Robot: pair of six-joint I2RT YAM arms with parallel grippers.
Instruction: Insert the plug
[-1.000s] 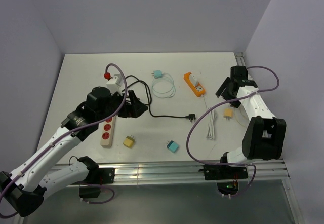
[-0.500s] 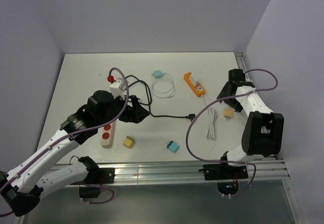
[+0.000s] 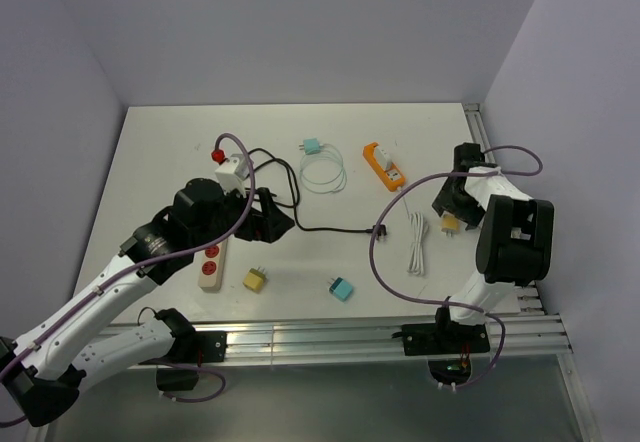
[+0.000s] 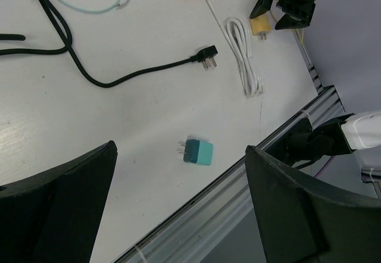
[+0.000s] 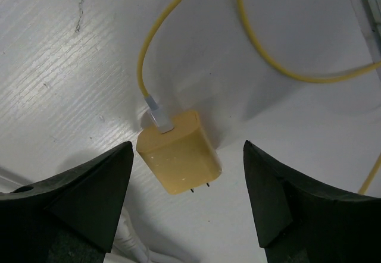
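A cream power strip (image 3: 210, 262) with red sockets lies at the left, partly under my left arm. A black cable ends in a black plug (image 3: 380, 230) at mid-table, also seen in the left wrist view (image 4: 206, 57). My left gripper (image 3: 272, 212) is open and empty above the table; between its fingers the left wrist view (image 4: 178, 206) shows a teal charger (image 4: 197, 152). My right gripper (image 3: 450, 207) is open just above a yellow charger (image 5: 178, 156) on a yellow cable (image 5: 250, 37), which lies between its fingers (image 5: 77, 197) without touching them.
A yellow plug (image 3: 255, 279) and the teal charger (image 3: 341, 289) lie near the front rail (image 3: 330, 337). A white bundled cable (image 3: 417, 244) lies next to the yellow charger. An orange adapter (image 3: 383, 166), a teal plug with a coiled cable (image 3: 320, 167) and a white adapter (image 3: 230, 172) sit further back.
My right gripper has moved toward the near edge and now stands over the yellow charger. My left arm shifted slightly to the right early on, then held still.
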